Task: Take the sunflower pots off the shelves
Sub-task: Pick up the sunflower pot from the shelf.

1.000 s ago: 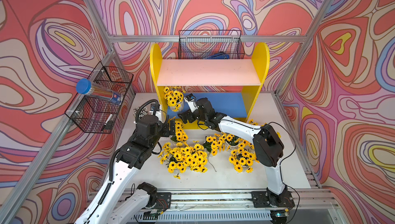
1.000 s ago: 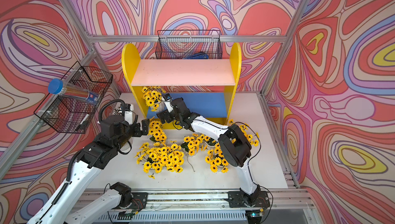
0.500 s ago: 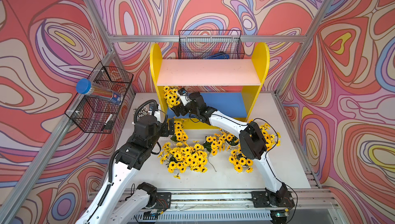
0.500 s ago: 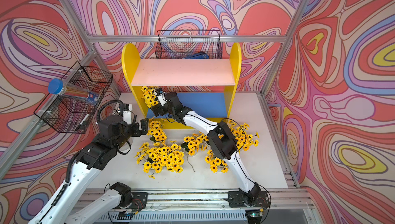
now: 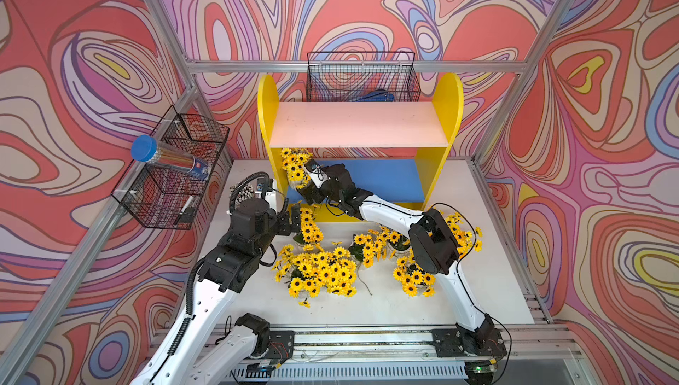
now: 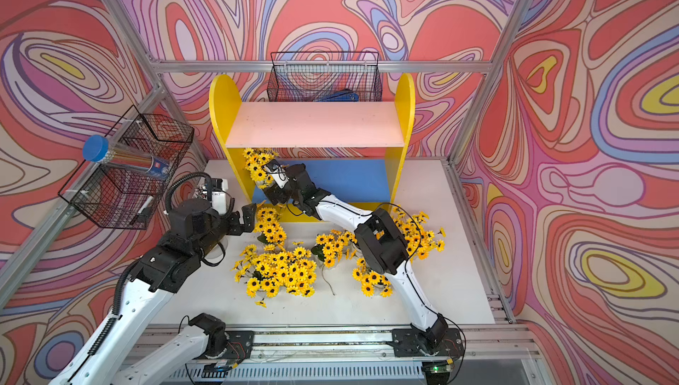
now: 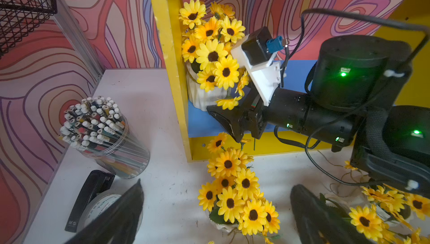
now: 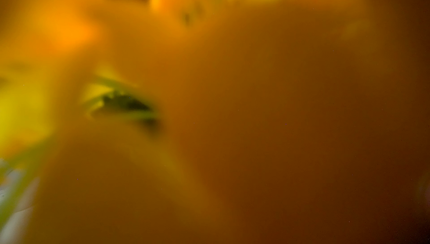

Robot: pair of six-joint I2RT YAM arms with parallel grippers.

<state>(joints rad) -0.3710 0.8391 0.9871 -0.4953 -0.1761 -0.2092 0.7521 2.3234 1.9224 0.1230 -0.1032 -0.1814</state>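
Left wrist: ribbed white pot (image 7: 202, 92) on blue board (image 7: 199, 125).

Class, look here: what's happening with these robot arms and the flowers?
The right gripper, open, reaches into the yellow shelves for the only sunflower pot on the blue lower board. The left gripper hangs open over the table, where the other sunflower pots lie. The pink upper board is bare.

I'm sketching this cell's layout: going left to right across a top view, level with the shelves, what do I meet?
Side wire basket → cup of pencils → yellow side panel → sunflower pot → blue lower board → other yellow side panel
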